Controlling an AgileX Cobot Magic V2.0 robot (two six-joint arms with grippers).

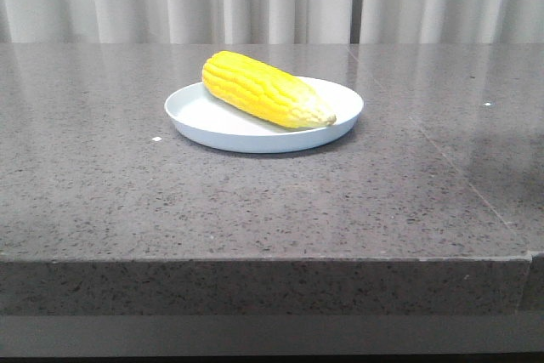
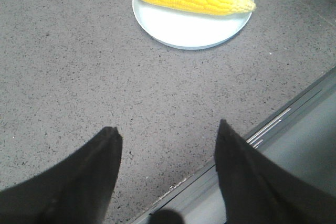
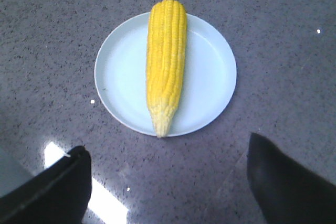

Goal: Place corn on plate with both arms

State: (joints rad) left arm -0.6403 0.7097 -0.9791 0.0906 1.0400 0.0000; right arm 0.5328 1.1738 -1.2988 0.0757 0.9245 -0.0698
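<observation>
While both arms hang back from it, the corn (image 1: 265, 89) lies across the plate (image 1: 204, 116) on the speckled grey table (image 1: 255, 201), its pale tip resting on the rim. The left gripper (image 2: 169, 132) and right gripper (image 3: 167, 150) each show fingers spread wide, empty. No writing shows anywhere.
</observation>
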